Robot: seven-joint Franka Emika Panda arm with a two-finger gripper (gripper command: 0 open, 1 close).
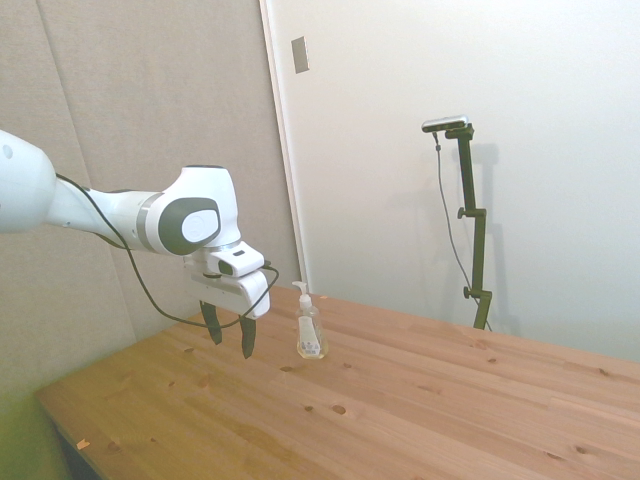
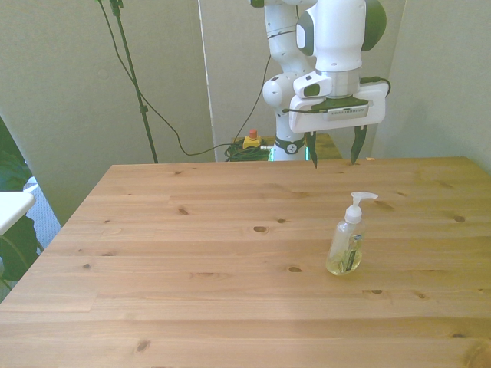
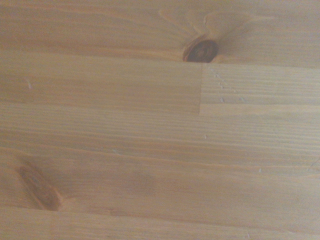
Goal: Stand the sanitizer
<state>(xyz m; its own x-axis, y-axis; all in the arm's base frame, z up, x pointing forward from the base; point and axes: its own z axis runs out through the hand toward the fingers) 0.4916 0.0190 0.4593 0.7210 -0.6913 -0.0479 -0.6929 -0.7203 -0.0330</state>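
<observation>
Sanitizer (image 2: pixel 344 244) upright on table (image 2: pixel 192 253), clear, yellowish liquid, white pump; jaws spread, apart from it.

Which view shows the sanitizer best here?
The front view: the sanitizer stands upright on the table, unobstructed, pump and liquid clear. The side view shows it smaller, beside the open tool. The wrist view shows only wood.

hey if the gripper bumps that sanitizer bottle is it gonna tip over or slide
The sanitizer stands upright, tall over a small base, so a knock near its pump would probably tip it. Liquid shows only in the lower part, so it likely weighs little; a low push might slide it on the table. The open gripper hangs clear.
</observation>
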